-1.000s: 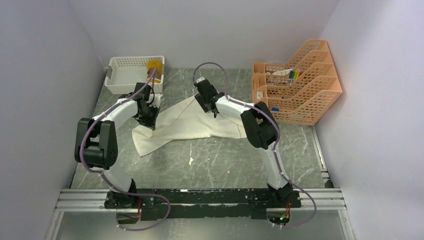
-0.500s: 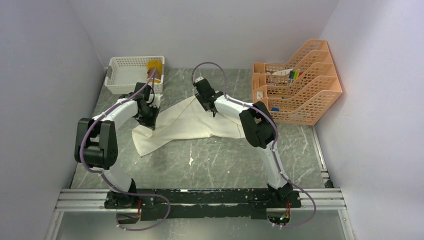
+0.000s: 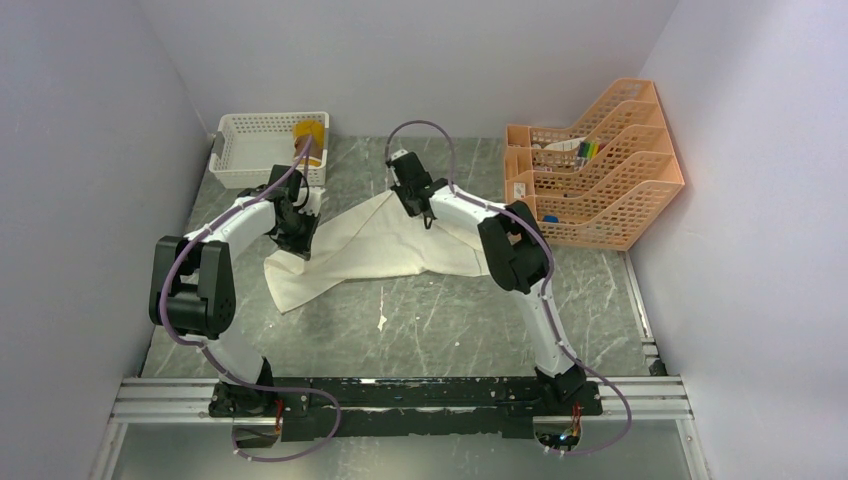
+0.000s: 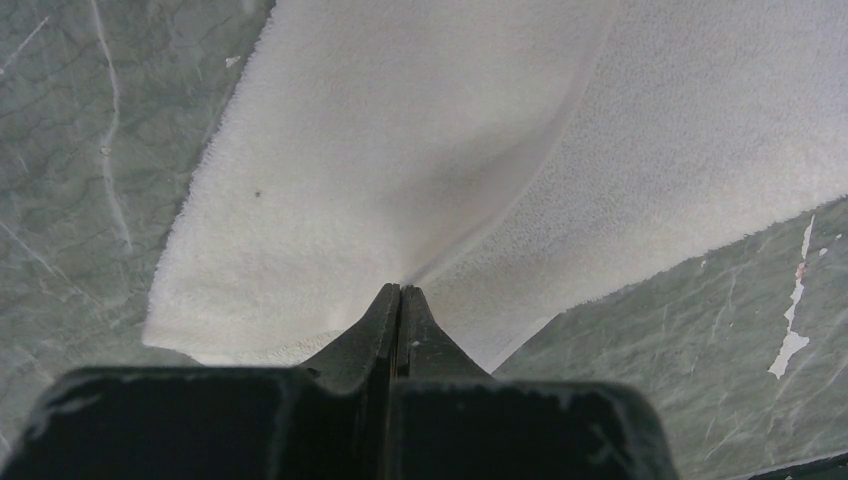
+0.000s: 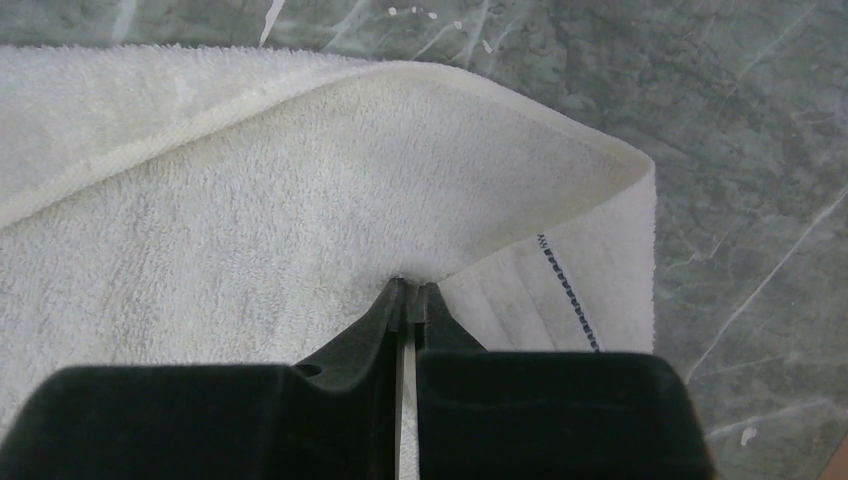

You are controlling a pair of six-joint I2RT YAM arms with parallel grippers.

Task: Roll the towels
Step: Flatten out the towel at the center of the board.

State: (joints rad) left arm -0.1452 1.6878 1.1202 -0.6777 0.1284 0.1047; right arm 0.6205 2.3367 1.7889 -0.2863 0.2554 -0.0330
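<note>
The cream towel (image 3: 385, 250) lies spread and rumpled across the middle of the grey marble table. My left gripper (image 3: 300, 240) is shut on a raised fold near the towel's left end; in the left wrist view its tips (image 4: 400, 291) pinch the towel (image 4: 400, 150). My right gripper (image 3: 402, 192) is shut on the towel's far edge. In the right wrist view the tips (image 5: 412, 286) bite the cloth beside a folded-over corner (image 5: 560, 170). The mustard-yellow towel (image 3: 309, 134) sits rolled in the white basket.
The white lattice basket (image 3: 255, 150) stands at the back left. An orange tiered file rack (image 3: 600, 175) with pens fills the back right. Grey walls close in on three sides. White chips mark the table (image 3: 381, 322) in front of the towel.
My right gripper has closed on the towel's far edge after edging slightly farther back. The left arm and its grip have not moved.
</note>
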